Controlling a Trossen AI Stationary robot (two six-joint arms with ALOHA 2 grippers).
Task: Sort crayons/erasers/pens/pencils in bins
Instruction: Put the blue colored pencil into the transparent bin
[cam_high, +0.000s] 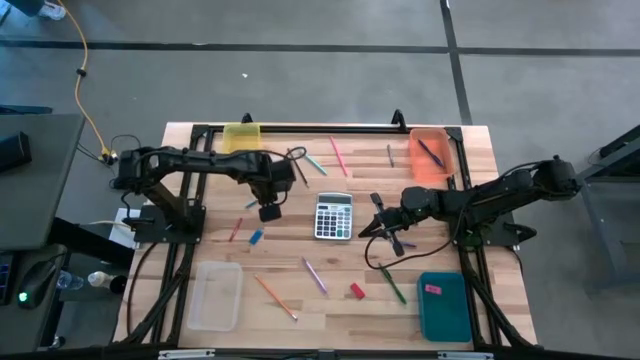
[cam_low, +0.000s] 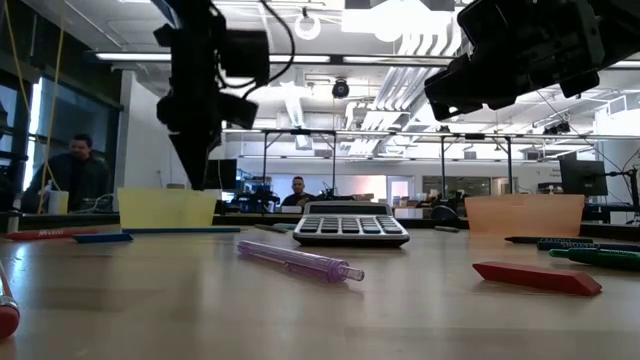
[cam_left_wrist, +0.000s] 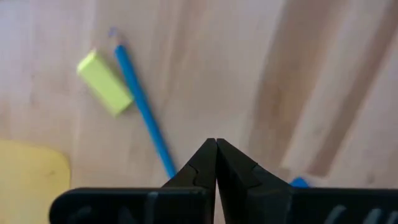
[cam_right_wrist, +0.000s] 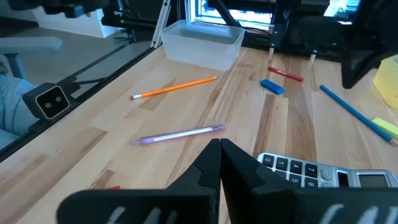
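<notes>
Beyond left gripper (cam_left_wrist: 216, 144), jaws pressed together, empty: blue pencil (cam_left_wrist: 143, 112), yellow eraser (cam_left_wrist: 104, 83) beside.

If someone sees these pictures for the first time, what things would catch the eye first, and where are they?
The grey calculator sits at the middle of the table, between the left gripper and the right gripper, both shut and empty. Coloured sticks lie scattered around it, such as an orange pencil toward the front edge. Four bins mark the corners: yellow bin, orange bin, clear bin and teal bin.
</notes>
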